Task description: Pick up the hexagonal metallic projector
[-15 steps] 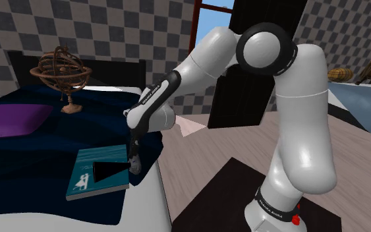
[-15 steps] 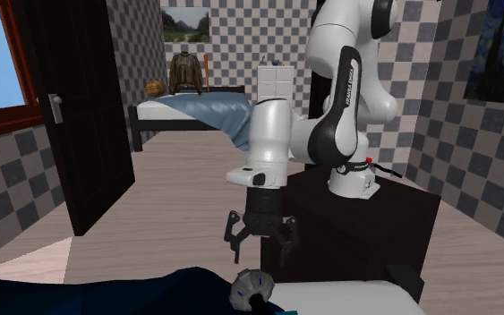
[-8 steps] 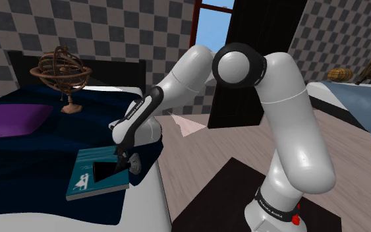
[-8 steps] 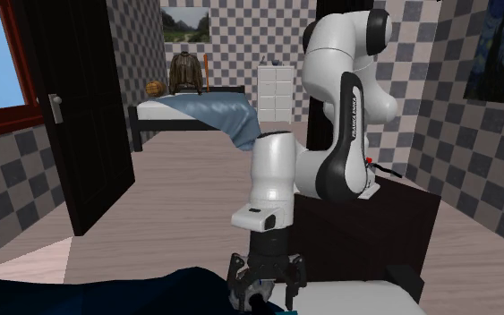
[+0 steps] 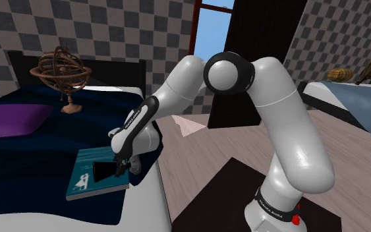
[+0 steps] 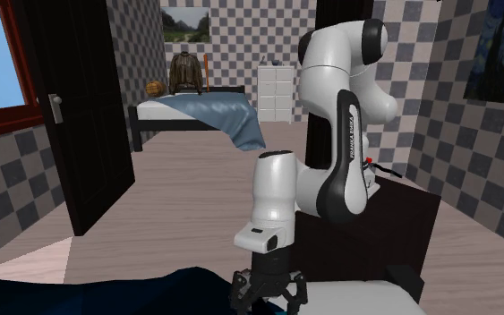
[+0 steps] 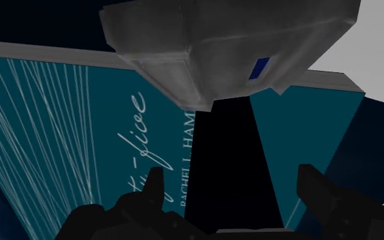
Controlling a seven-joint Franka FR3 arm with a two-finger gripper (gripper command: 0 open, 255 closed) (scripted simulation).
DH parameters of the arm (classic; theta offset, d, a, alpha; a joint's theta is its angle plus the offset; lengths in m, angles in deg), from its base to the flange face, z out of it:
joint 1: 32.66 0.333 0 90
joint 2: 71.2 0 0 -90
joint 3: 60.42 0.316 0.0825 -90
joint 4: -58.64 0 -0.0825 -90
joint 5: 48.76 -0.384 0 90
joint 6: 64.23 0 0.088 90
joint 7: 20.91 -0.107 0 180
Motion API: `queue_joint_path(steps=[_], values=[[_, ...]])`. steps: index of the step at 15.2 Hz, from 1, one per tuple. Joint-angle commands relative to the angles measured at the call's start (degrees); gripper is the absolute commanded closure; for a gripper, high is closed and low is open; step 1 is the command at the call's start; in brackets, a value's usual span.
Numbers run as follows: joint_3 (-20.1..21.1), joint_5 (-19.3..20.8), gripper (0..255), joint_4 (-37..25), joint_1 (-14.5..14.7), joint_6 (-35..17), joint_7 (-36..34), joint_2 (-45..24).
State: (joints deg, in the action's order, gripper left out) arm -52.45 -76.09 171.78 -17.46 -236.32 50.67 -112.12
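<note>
Black and spread wide, the gripper (image 7: 232,178) hangs just short of the hexagonal metallic projector (image 7: 230,42). Its two fingers (image 7: 151,194) stand apart and hold nothing, as seen from the wrist view. The projector, a grey faceted body with a small blue square on one face, lies at one edge of a teal book (image 7: 61,143) printed with white lettering and fine white lines. Whether it rests on the cover or just beside it cannot be told. A black wedge (image 5: 103,171) runs across the cover from the projector. In the shoulder view the book lies near the edge of a bed under a dark navy cover (image 5: 39,148), and the white arm (image 5: 289,125) bends down over it from the dark stand (image 5: 227,191) at lower right. Farther up the bed sit a purple pillow (image 5: 9,120) and a brown ringed globe (image 5: 62,69) on a foot. Behind them are checkered walls (image 5: 111,33), a dark door (image 5: 253,86) and a window (image 5: 211,29) showing blue sky. The second exterior view shows the gripper low at the bed's edge, with a second bed (image 6: 200,112) draped in blue across the plank floor (image 6: 178,188).
</note>
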Motion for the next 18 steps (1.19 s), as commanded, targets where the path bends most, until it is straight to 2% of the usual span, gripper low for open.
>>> queue_joint_path(steps=[1, 10, 18], values=[[0.2, -0.1, 255, 0.0, -0.2, -0.3, 0.2, -0.2], [0.2, -0.1, 255, -0.2, -0.2, -0.3, 0.2, -0.4], [-1.9, 0.7, 255, 2.1, 1.4, 3.5, -1.8, 5.5]])
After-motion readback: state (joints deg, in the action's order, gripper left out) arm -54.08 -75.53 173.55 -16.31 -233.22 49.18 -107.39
